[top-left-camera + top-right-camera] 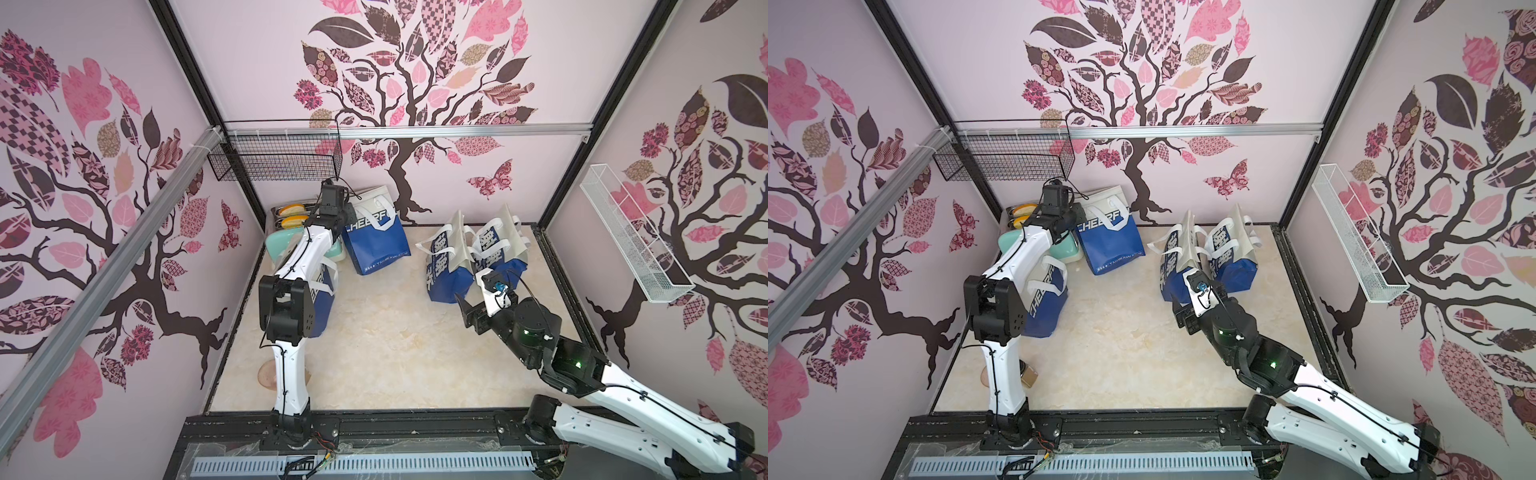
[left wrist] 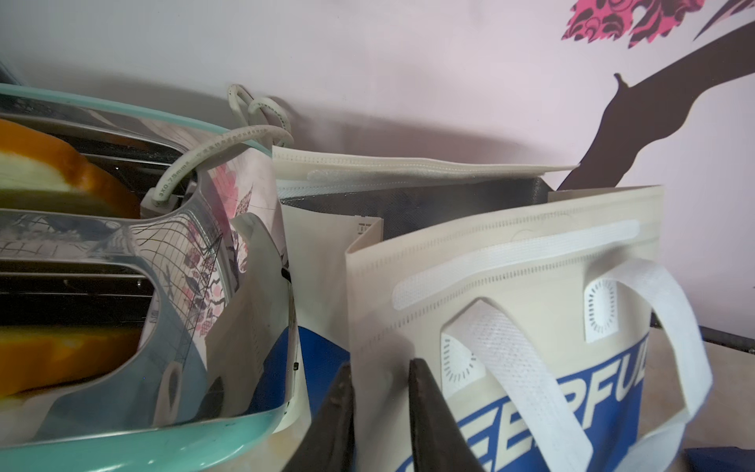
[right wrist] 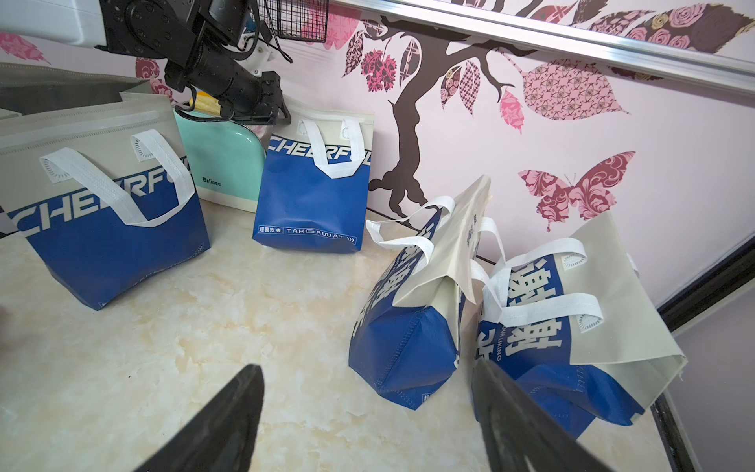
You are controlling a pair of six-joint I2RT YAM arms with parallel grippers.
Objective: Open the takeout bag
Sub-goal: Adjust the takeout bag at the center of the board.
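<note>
One takeout bag (image 2: 510,286) — blue-and-cream, mouth parted

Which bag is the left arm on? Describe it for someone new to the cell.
Find the tree trunk on the back wall; just left of its foot stands a blue-and-cream CHEERFUL bag, beside the mint toaster. It alone has the left gripper at its rim.
</note>
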